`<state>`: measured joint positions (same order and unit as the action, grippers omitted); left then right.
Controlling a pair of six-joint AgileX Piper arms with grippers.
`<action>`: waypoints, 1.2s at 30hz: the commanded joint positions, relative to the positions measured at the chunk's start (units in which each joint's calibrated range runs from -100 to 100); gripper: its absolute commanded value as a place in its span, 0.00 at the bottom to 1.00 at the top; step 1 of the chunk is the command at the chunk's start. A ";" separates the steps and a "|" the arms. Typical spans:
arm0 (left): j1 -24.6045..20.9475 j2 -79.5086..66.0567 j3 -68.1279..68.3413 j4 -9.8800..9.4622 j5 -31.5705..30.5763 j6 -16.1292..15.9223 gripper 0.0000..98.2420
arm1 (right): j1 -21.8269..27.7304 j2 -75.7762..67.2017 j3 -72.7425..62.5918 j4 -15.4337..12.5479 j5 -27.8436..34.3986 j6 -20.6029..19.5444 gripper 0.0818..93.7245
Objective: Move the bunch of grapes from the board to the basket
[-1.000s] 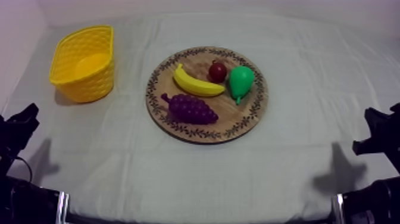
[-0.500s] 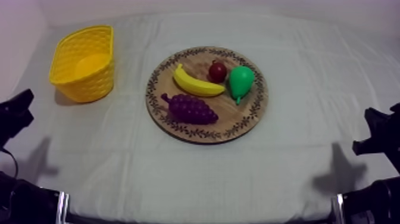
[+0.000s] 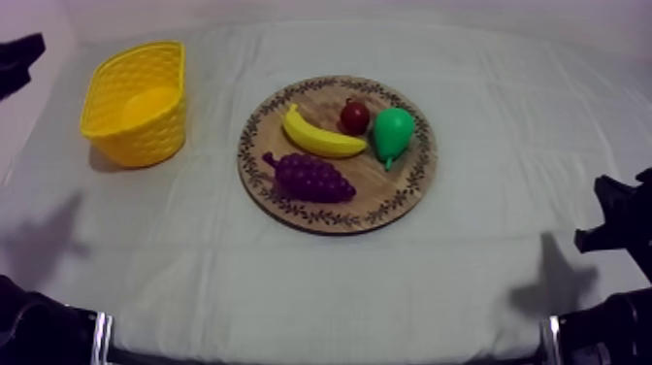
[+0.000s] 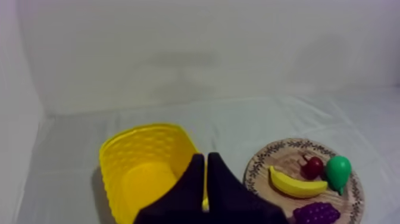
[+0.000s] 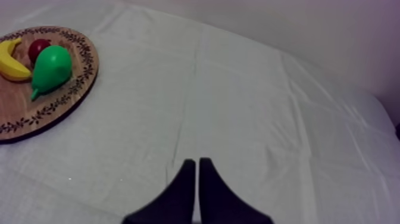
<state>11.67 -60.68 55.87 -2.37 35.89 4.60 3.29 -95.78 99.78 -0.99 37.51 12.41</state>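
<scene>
- The left fingers (image 4: 196,167) lie pressed together in a narrow wedge and hold nothing.
- Just beyond their tips stands the yellow basket (image 4: 116,164), upright with its open side up. The patterned rim of the round wooden board (image 4: 256,170) is off to one side of it.
- In the top view the left arm (image 3: 19,56) is a black shape at the upper left edge. It is near the basket but not touching it.
- The right fingers (image 5: 189,173) are also closed together on nothing. They are over the bare grey-white cloth of the desk (image 5: 250,107), with the board's edge off to their left.
- In the top view the right arm (image 3: 621,218) sits low at the right side of the desk, well apart from the board.
- The bunch of grapes (image 3: 310,178) lies on the board, in the part nearest the top camera and toward the basket side. Its stem end points toward the basket, and no fingers touch it.
- Just behind the grapes lies the banana (image 3: 320,136).
- Past the banana's far end are the small red fruit (image 3: 354,117) and the pear (image 3: 393,134), set close side by side.
- The board rests about mid-desk, and the basket stands apart from it toward the far left corner.
</scene>
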 commanded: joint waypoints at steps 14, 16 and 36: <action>9.94 37.21 -26.24 -2.29 -0.28 -3.17 0.00 | 0.00 0.02 -0.01 -0.01 0.07 0.01 0.00; 10.90 40.93 -29.03 -2.17 0.03 -3.65 0.00 | 0.00 0.02 -0.01 -0.01 0.07 0.02 0.00; 16.82 63.79 -43.13 -1.23 5.11 -6.75 0.00 | 0.00 0.02 -0.01 -0.01 0.07 0.02 0.00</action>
<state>28.47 3.06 12.67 -3.71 41.14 -2.11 3.29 -95.78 99.78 -0.99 37.67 12.41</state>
